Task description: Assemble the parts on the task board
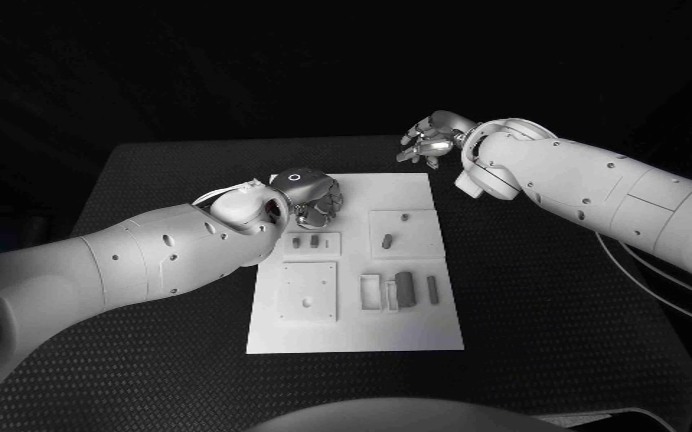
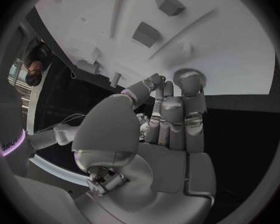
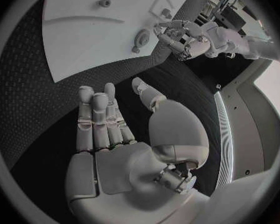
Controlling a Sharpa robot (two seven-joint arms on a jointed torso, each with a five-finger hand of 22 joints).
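The white task board (image 1: 361, 327) lies mid-table. My left hand (image 1: 306, 197) hovers over its far left corner, fingers pointing down at the board. In the left wrist view the left hand (image 2: 165, 124) has its fingers together and the thumb pressed against them; anything between them is hidden. Three small grey parts (image 1: 306, 242) stand in a small square just below that hand. Another part (image 1: 387, 242) lies in the right square. My right hand (image 1: 430, 140) floats beyond the board's far right corner, fingers apart and holding nothing, as the right wrist view confirms (image 3: 112, 129).
A square plate (image 1: 309, 290) sits at the board's near left. A frame (image 1: 372, 292), a dark block (image 1: 405, 287) and a slim bar (image 1: 433, 289) lie near right. The black table (image 1: 548, 312) surrounds the board.
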